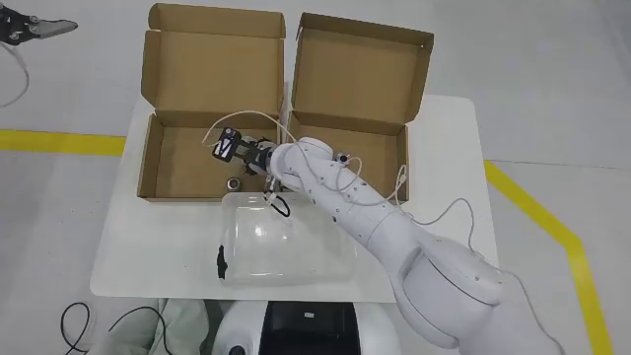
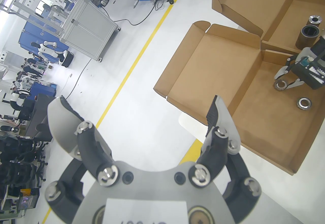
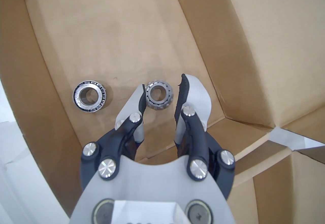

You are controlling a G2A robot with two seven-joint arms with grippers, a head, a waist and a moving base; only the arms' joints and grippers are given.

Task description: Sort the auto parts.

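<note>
My right gripper (image 3: 162, 82) is down inside the left cardboard box (image 1: 177, 170), open, with a steel roller bearing (image 3: 158, 96) between its fingers. One pad touches the bearing and a small gap shows at the other. A second bearing (image 3: 88, 97) lies on the box floor close beside it. From the left wrist view, the right gripper (image 2: 280, 82) straddles that bearing (image 2: 279, 85), and the second bearing (image 2: 304, 103) sits apart. A dark cylindrical sleeve and a bright silver metal part with a hole stand in the right box (image 1: 335, 89). My left gripper (image 2: 142, 110) hangs open, holding nothing, high over the floor off the table's left.
A clear plastic bin (image 1: 286, 247) sits on the white table (image 1: 444, 158) in front of the boxes, under the right arm. Both boxes have their lids standing open at the back. Cables loop over the right arm. Yellow floor lines run around the table.
</note>
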